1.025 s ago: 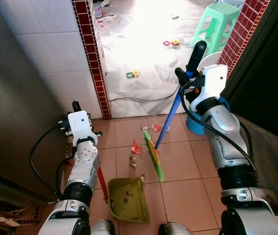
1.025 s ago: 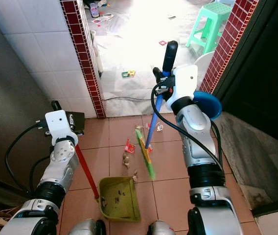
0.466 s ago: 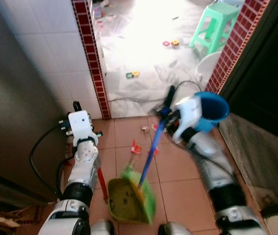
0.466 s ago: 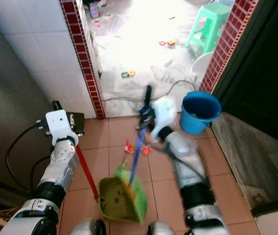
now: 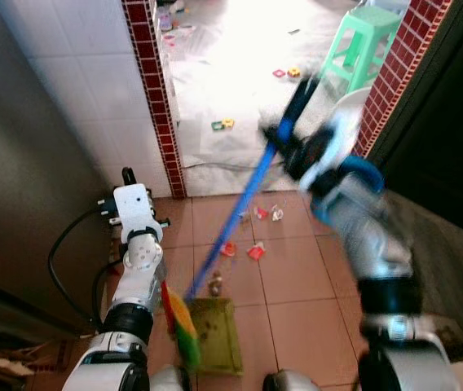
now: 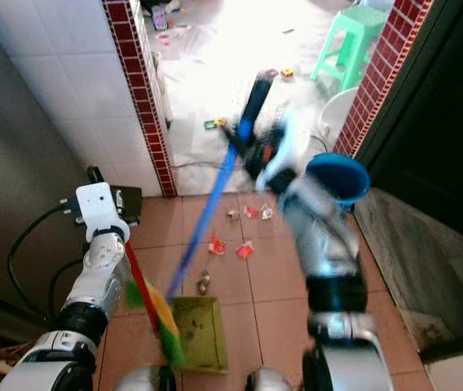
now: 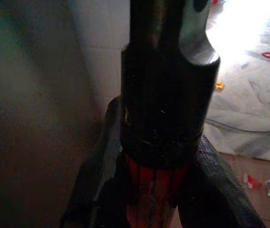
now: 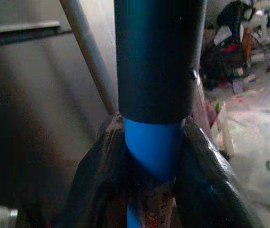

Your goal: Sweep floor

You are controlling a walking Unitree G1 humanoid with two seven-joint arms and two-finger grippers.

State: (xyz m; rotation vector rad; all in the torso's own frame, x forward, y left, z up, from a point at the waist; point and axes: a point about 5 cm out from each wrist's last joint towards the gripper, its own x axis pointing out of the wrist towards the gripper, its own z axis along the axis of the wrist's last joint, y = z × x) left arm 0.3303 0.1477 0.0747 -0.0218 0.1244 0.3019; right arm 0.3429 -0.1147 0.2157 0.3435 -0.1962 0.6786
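- Right gripper [image 8: 149, 190] jaws clamped on the blue broom handle [image 5: 240, 208], just below its black grip; fingers [image 8: 204, 171] press both sides.
- Left gripper [image 7: 156, 190] jaws closed on the red dustpan handle [image 6: 138, 277], under a dark cap.
- We see the right arm [image 5: 362, 236] raised and motion-blurred near the blue bucket [image 6: 339, 175]; the handle slants down toward the robot's left.
- Broom head [image 5: 181, 330], green and yellow, sits at the left edge of the olive dustpan [image 5: 219, 338], by the left arm [image 5: 138, 261].
- Scraps [image 5: 254, 251] lie on the terracotta floor [image 5: 297, 318] beyond the pan, apart from it.
- Red brick pillar [image 5: 156, 98] and a green stool [image 5: 362, 37] stand farther off.
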